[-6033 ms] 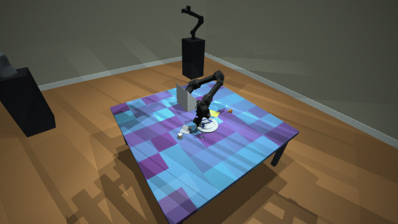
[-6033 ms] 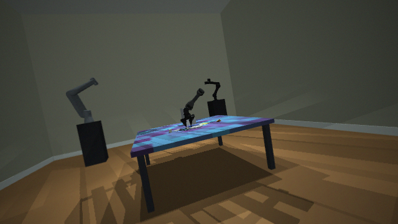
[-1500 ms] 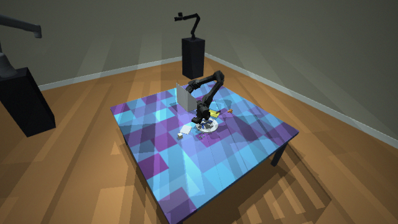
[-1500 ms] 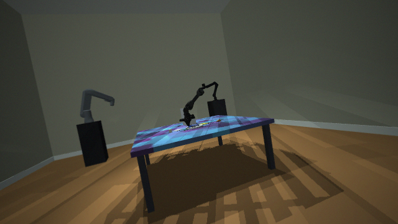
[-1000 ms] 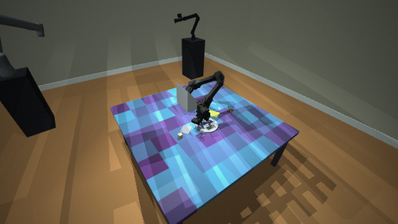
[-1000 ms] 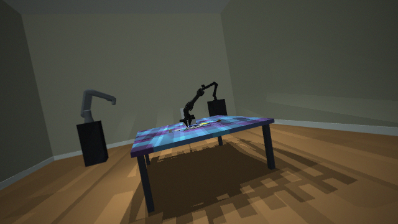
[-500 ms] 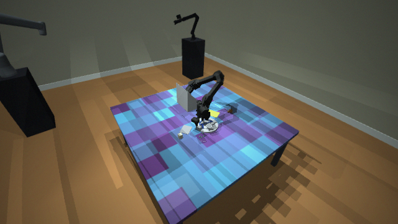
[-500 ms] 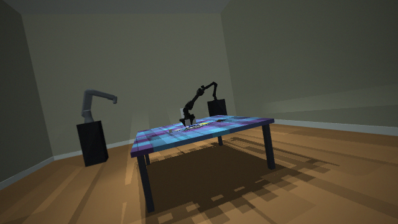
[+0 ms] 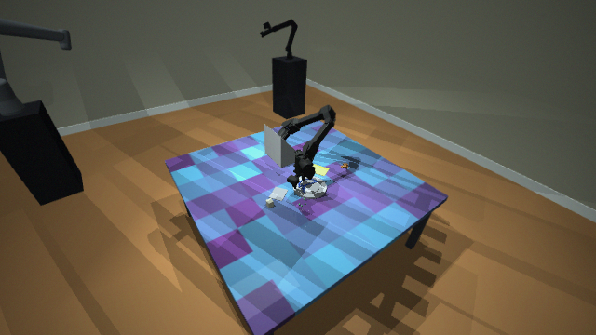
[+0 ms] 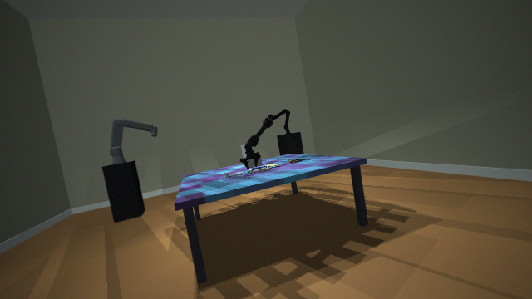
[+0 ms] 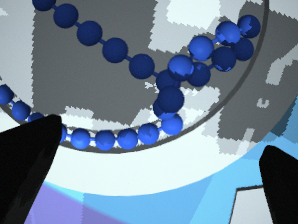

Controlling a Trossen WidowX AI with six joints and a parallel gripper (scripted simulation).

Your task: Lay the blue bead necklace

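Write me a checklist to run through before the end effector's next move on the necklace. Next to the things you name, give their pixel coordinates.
1. End effector [image 10: 252, 167] [image 11: 166, 141] open: ok, its fingers stand wide apart.
2. End effector free of the necklace: ok, no bead is clamped between the fingers.
3. Lower run of the blue bead necklace [image 11: 105, 140] following the groove: ok, it curves along the board's rim.
4. Whole necklace in the groove: not ok, one strand cuts across the middle and another section bunches up at the right.
5. Bead board [image 9: 318, 190] [image 11: 115, 175] lying flat on the table [image 9: 279, 247] [image 10: 249, 184]: ok.
6. Far side of the loop seated: cannot tell, outside the wrist view.
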